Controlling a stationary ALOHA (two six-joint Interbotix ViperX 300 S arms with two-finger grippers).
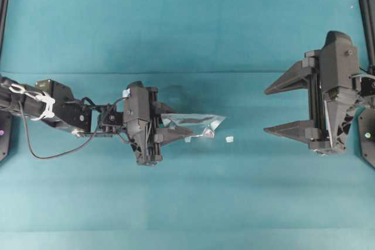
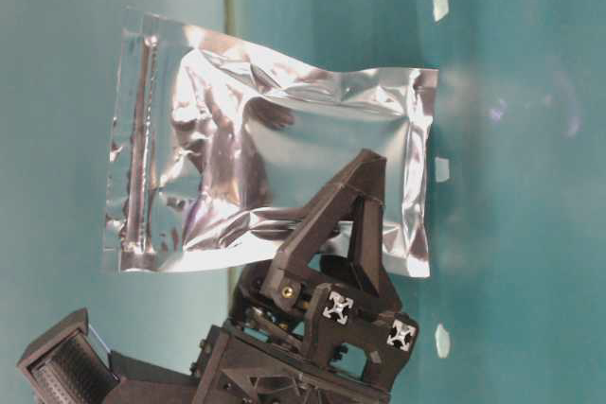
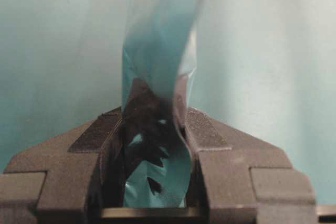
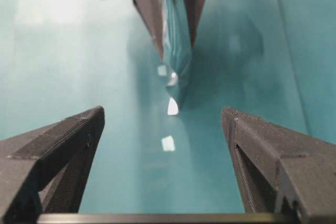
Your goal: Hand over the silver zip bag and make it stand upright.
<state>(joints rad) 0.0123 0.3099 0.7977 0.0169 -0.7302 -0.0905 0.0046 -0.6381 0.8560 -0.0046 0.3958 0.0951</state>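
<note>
Table (image 1: pixel 176 27): teal, smooth, fills every view.
Frame (image 1: pixel 4 4): dark posts at both far edges.
Scrap (image 1: pixel 229 139): small, pale, maybe tape.
Light: soft, even, weak shadows.

Teal table covering (image 1: pixel 187 33): smooth, matte, fills the whole work surface; a faint seam or fold runs across it near the far edge in the overhead view.

Small pale scrap (image 1: pixel 229 139): lying flat on the covering near the middle of the table; also seen from the right wrist camera (image 4: pixel 168 142). Possibly tape or paper; too small to tell.

Black frame posts (image 1: pixel 4 4): stand at the far corners.
</note>
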